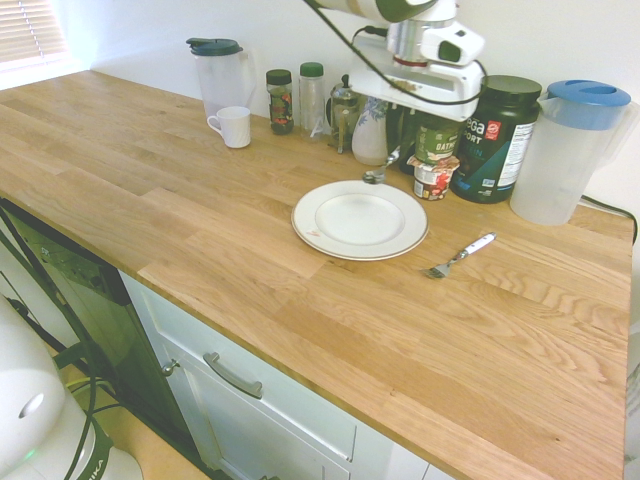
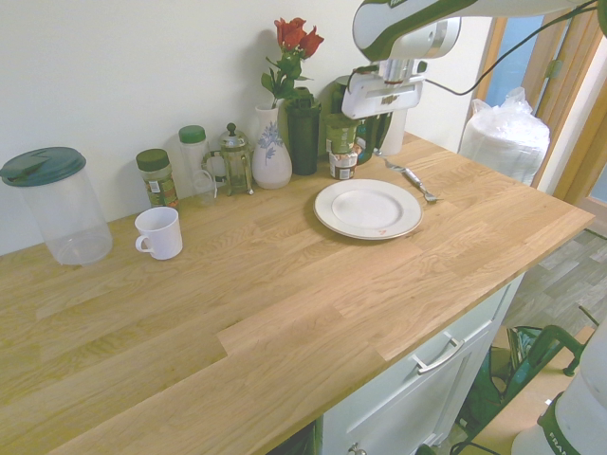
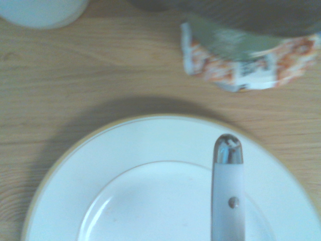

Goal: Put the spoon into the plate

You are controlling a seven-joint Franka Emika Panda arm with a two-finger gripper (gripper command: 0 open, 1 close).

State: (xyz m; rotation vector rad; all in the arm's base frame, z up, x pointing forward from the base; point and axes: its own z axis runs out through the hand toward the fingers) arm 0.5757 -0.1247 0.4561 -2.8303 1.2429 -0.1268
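My end effector (image 1: 398,150) is closed tight on the spoon (image 1: 379,169). I hold it by the white handle, and the shiny round end hangs down and tips a little to one side. The spoon is up in the air, not on the desk (image 1: 200,210). It hangs near the far edge of the plate (image 1: 312,222), close to the jars and tubs by the wall. In the wrist view the spoon (image 3: 228,191) shows right over the white plate (image 3: 125,145).

The spoon looks small and light, so I think it is easy to carry. It is hard and will not bend. The handle looks smooth, so it may slip or swing if I go fast. The handle is the best place to hold, because the round metal end is shiny and curved and would slide out.

The plate looks like it could chip or crack, so I should go down low before I let go. The fork (image 1: 458,257) lies on the desk beside the plate, and I leave it alone
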